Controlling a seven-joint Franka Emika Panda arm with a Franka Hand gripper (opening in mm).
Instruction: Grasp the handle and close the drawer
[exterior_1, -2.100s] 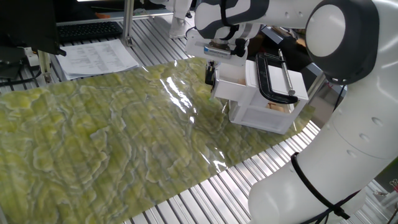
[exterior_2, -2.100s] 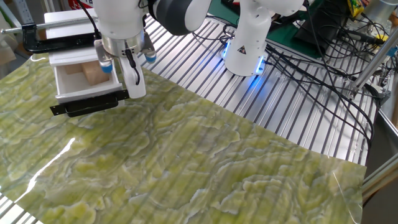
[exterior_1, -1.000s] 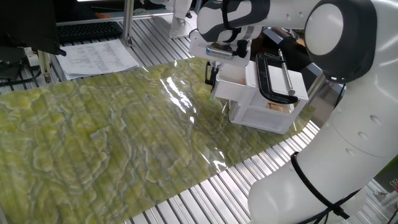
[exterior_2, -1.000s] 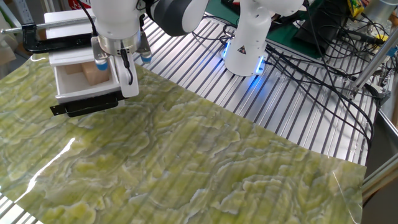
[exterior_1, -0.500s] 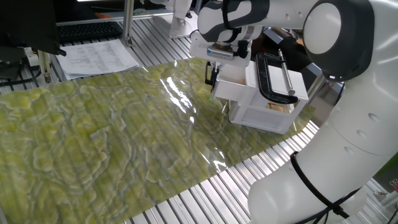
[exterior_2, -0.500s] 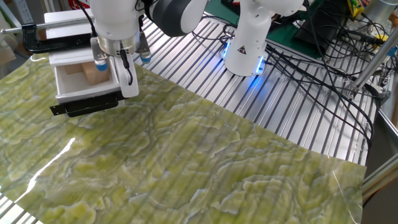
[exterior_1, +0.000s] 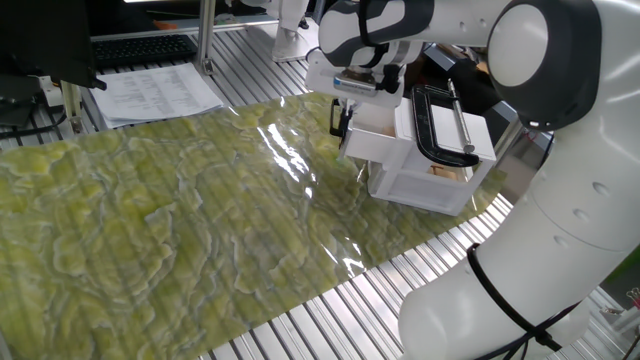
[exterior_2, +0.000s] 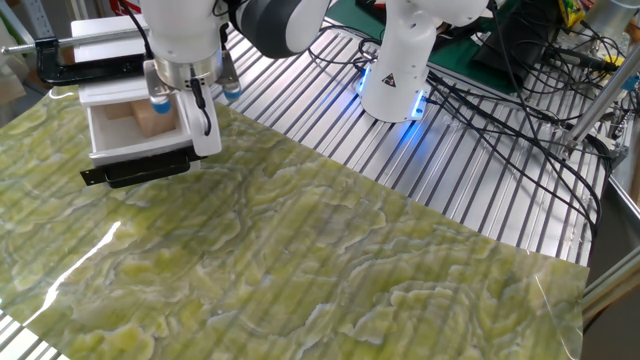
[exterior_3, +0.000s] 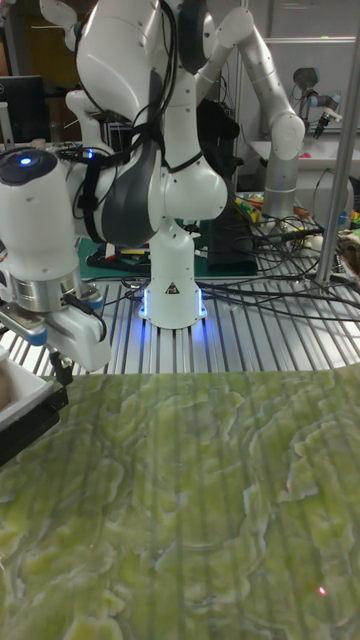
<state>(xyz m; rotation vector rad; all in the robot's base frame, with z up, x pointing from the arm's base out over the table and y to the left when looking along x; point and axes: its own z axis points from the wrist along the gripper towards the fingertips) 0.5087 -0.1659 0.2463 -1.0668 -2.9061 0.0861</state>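
The white two-finger gripper (exterior_2: 187, 112) hangs at the upper left of the frame, over the right end of the open small white plastic drawer (exterior_2: 135, 130); its fingers are closed. The thin black handle (exterior_2: 135, 172) lies just below, apparently untouched. A large black clamp (exterior_1: 440, 125) grips the white cabinet (exterior_1: 440, 180) on the green marbled mat (exterior_2: 300, 270).

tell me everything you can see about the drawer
The drawer is a small white box, plastic by the look, pulled out of the white cabinet and open at the top, with something tan inside. A black handle runs along its flat front. It sits level over the green patterned mat. The gripper hangs over its right front corner; whether it touches cannot be told.
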